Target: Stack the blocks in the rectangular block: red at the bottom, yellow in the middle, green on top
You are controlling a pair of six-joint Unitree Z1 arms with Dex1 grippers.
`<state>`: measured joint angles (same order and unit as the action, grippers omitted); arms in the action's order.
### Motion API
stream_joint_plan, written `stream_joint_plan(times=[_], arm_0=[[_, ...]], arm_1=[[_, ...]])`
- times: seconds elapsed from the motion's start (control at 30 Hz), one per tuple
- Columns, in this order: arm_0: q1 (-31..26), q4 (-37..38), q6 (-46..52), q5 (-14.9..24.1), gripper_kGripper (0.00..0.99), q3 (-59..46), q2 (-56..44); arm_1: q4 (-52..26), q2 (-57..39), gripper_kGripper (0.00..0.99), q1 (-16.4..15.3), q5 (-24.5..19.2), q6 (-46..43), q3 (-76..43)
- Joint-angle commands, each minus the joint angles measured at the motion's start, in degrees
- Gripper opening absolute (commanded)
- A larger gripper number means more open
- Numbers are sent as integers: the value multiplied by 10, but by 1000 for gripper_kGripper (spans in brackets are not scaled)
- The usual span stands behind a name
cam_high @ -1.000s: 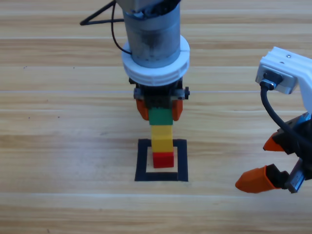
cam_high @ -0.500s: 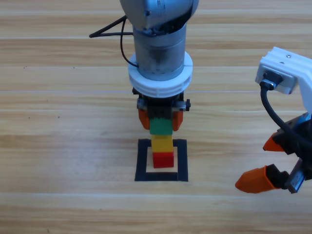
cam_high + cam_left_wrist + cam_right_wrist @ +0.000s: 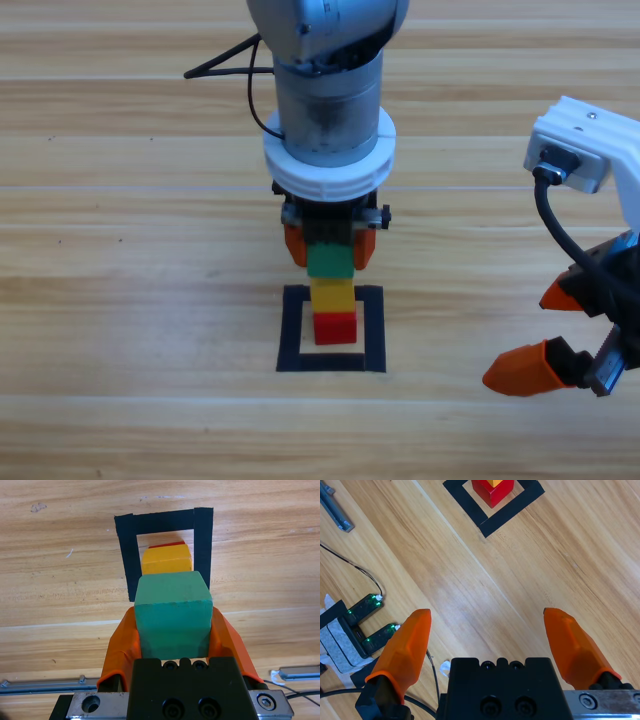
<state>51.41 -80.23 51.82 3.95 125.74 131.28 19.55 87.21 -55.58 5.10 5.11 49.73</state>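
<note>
The red cube [image 3: 335,328] stands inside the black tape rectangle [image 3: 292,330], and the yellow cube [image 3: 331,296] rests on top of it. Above the yellow one is the green cube [image 3: 329,262], with my left gripper [image 3: 329,248] shut on its sides. In the left wrist view the green cube [image 3: 172,607] fills the space between the jaws of the left gripper [image 3: 172,622], with the yellow cube [image 3: 166,560], a sliver of the red cube [image 3: 167,544] and the rectangle [image 3: 125,555] beyond it. My right gripper [image 3: 525,338] waits open at the right edge, holding nothing.
The right wrist view shows the right gripper [image 3: 487,614] above bare wood, the red cube [image 3: 492,492] in the tape rectangle [image 3: 505,517] farther off, and black devices with green lights [image 3: 365,625] and cables at the left. A metal rail [image 3: 40,685] lies near the left arm.
The left arm came down and forward with the green cube, bringing it close above the yellow cube. Over the last half second nothing has moved. The right arm held still.
</note>
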Motion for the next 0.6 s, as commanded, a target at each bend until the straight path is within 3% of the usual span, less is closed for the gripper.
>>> stream_joint_plan(times=[0.03, 0.6], arm_0=[[-1, -2, -7, 5, 0, 6, 37], [-1, -2, -7, 8, 2, 6, 46]], arm_1=[[7, 6, 990, 14, 12, -6, -3], [7, 5, 990, 14, 13, -6, -3]])
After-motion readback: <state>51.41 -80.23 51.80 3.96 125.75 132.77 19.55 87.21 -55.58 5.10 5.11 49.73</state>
